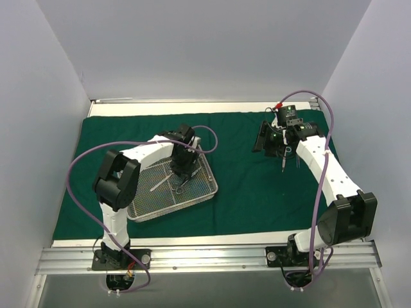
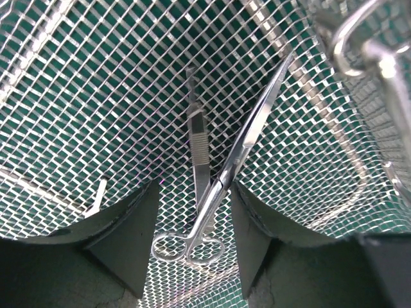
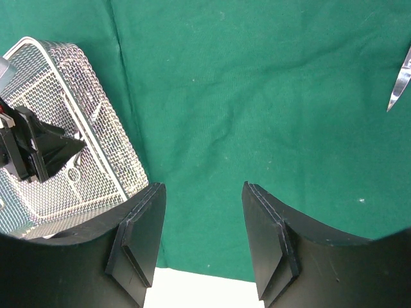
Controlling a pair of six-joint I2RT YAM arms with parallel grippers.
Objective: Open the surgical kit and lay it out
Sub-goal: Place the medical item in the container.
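Note:
The dark green cloth [image 1: 257,186] lies spread flat over the table. On its left part sits the silver wire-mesh tray [image 1: 192,196]. My left gripper [image 2: 194,189] hangs low inside the tray, open. Silver scissors [image 2: 221,186] lie on the mesh between its fingers, touching neither, and crossing a scalpel handle. A ring-handled instrument [image 2: 359,45] rests by the tray wall. My right gripper [image 3: 202,189] is open and empty above the cloth's far right part, where slim instruments [image 1: 283,162] lie. A pointed instrument tip [image 3: 399,80] shows at the right edge of the right wrist view.
White walls close in the left, back and right sides. A bare strip of white table [image 3: 192,289] shows past the cloth's edge. The tray [image 3: 64,128] and my left gripper [image 3: 38,147] appear at the left of the right wrist view. A metal rail [image 1: 205,256] carries both arm bases.

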